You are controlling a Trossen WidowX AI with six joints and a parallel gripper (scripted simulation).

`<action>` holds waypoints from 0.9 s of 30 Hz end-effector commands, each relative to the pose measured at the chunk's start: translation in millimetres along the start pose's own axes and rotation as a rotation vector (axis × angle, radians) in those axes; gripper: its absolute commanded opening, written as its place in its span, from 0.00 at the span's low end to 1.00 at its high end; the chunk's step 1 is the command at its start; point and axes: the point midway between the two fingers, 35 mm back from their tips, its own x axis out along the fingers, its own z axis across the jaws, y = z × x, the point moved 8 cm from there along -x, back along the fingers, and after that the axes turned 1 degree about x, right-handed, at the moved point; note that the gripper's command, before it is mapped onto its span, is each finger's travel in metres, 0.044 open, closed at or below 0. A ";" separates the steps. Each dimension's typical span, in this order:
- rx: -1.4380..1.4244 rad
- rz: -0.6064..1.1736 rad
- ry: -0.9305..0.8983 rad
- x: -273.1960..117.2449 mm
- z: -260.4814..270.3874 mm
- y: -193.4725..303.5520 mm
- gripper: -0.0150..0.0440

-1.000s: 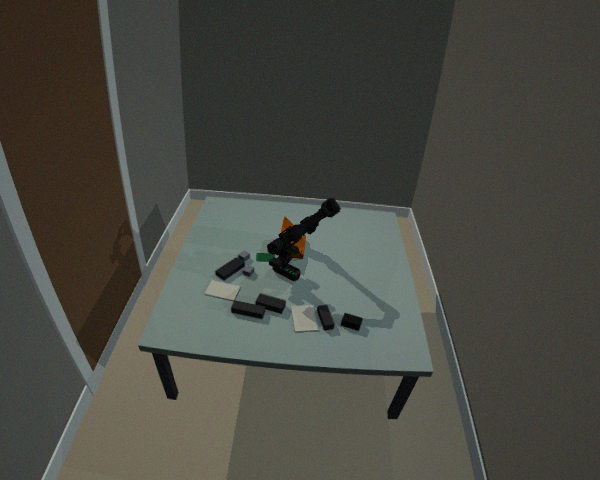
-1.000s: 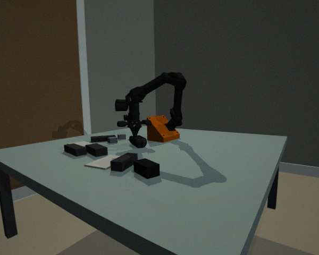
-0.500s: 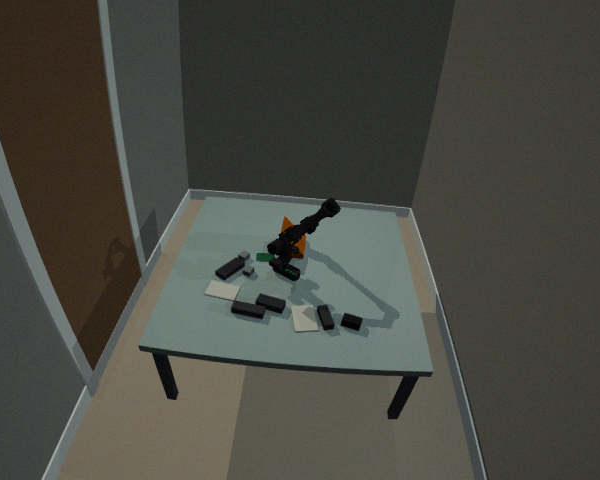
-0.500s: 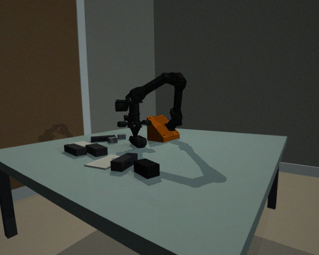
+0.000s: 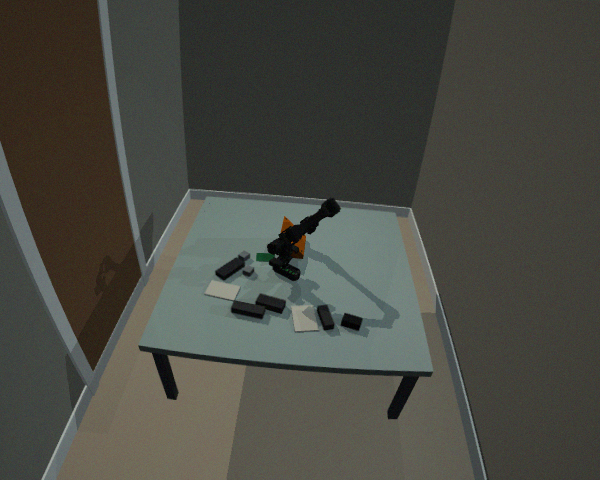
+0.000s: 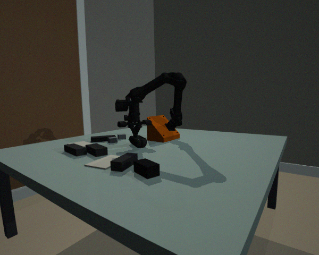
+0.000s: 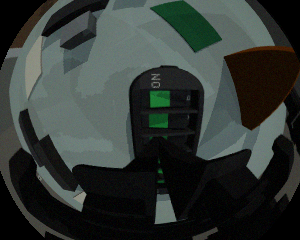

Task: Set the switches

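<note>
The dark grey controller unit (image 5: 290, 274) (image 6: 139, 142) (image 7: 181, 80) sits on its base on the bench, switches up. In the wrist view its ON print is at the far end; the two farthest switches show bright green on the left and dark faces on the right. Slivers of green show around the fingers, which hide most of the other switches. My gripper (image 6: 136, 135) (image 7: 157, 140) is shut and empty, pointing down, its tips at the unit's top over the switch row; whether they touch a switch I cannot tell. The label underneath is hidden.
An orange arm base (image 5: 298, 248) (image 6: 157, 128) (image 7: 260, 85) and a flat green piece (image 5: 264, 256) (image 7: 187, 24) are near the unit. Several black modules, small grey blocks and two pale sheets (image 5: 222, 290) (image 5: 304, 318) lie on the bench (image 5: 362, 248) (image 6: 209, 153).
</note>
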 end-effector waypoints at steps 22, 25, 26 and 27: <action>0.003 0.004 0.001 -42.1 -21.6 59.7 0.25; 0.003 0.004 0.001 -37.6 -21.4 59.7 0.25; 0.003 0.004 0.001 -36.0 -21.3 59.8 0.25; 0.003 0.004 0.001 -34.4 -21.2 59.8 0.25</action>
